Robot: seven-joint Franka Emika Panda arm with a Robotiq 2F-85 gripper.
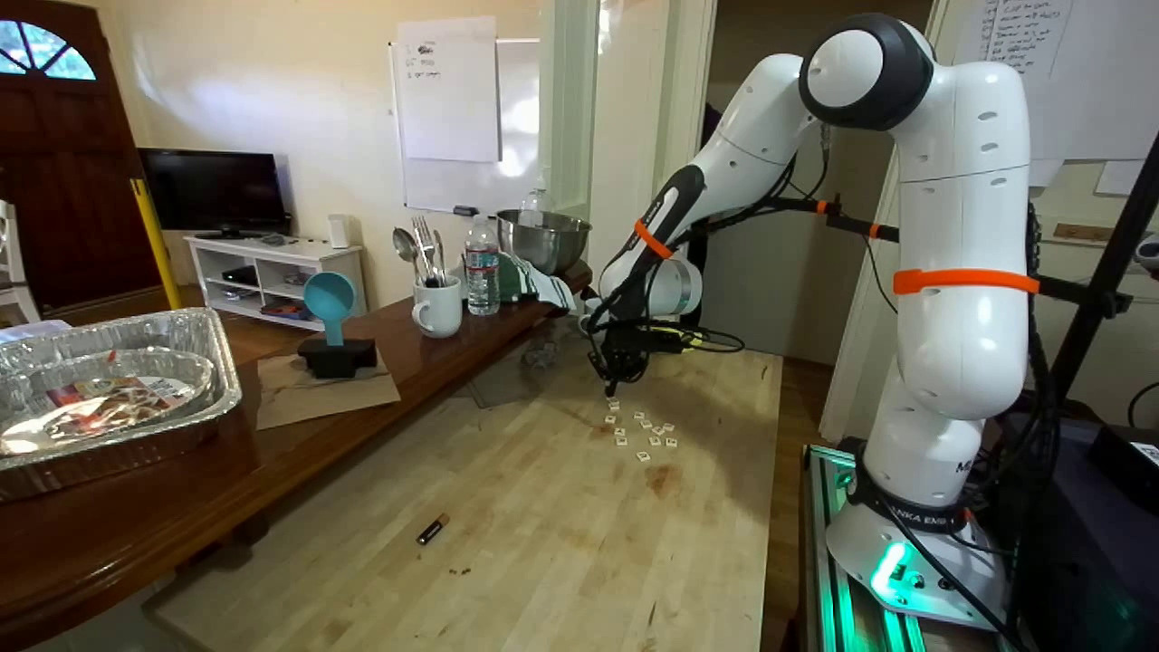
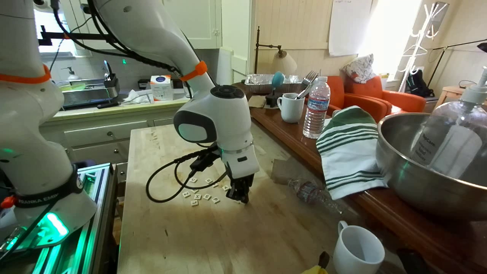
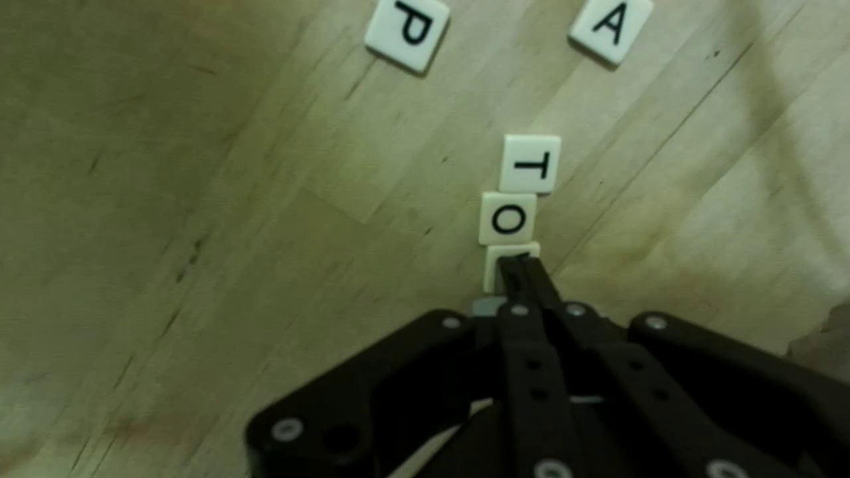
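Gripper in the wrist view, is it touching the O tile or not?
Apart. In the wrist view, a strip of the partly covered tile shows plainly between the tips of the shut gripper and the O tile.

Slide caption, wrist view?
Closed gripper at a partly hidden tile, the O tile and T tile just beyond.

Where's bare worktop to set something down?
Roomiest stretch: worktop between the battery and the letter tiles. Also, in an exterior view, between the letter tiles and the foreground white mug. Crowded: around the shut end effector, letter tiles close by; and the brown counter, bearing cutlery mug, water bottle and steel bowl.
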